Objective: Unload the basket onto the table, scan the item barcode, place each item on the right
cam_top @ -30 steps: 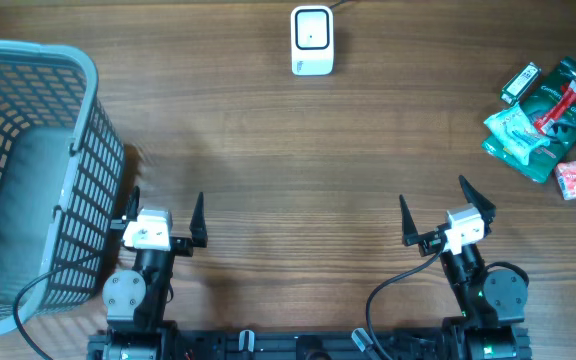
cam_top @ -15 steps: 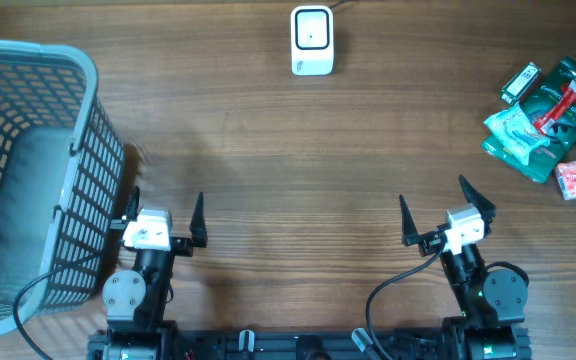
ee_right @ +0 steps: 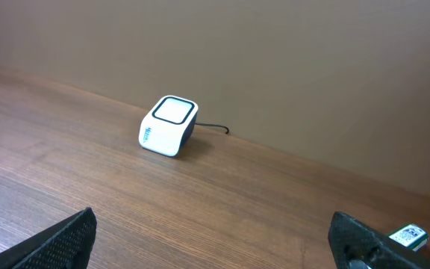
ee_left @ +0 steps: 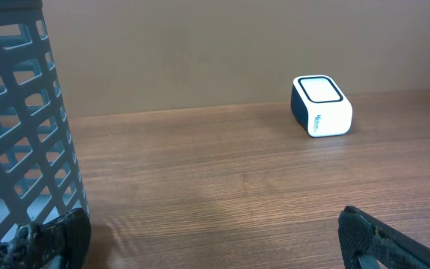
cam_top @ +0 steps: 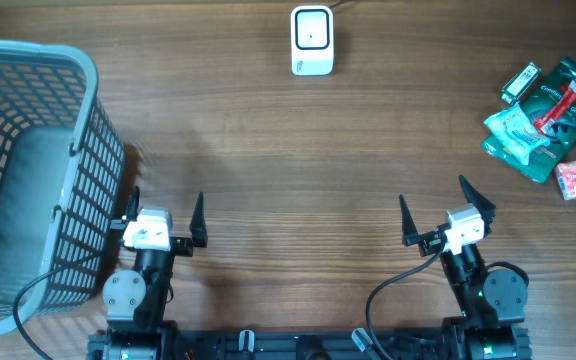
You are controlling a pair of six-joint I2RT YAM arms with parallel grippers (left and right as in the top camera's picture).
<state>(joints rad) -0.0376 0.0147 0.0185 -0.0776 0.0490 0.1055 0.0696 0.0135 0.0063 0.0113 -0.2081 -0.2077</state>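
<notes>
The items to be scanned lie in a small heap (cam_top: 553,115) at the far right edge of the bench (cam_top: 288,160): a dark green package with a red tool in it (cam_top: 566,100), a pale green pouch (cam_top: 516,128) overlapping its near left side, a little white pack (cam_top: 520,83) just beside them on the left, and a small red-and-white packet (cam_top: 575,180) at the near end. None of them is held.

The scanner (cam_top: 312,40), a white box with a dark-framed window on top, stands at the far middle of the bench, well apart from the heap, and a thin cable (ee_right: 213,127) runs out from behind it.

The right pincer (cam_top: 433,192) sits at the near edge, released, with its fingers spread wide and nothing between them. The left pincer (cam_top: 165,205) is likewise released and bare, near the lower left.

Just beside the left pincer stands a grey lattice basket (cam_top: 88,200) with nothing inside.
</notes>
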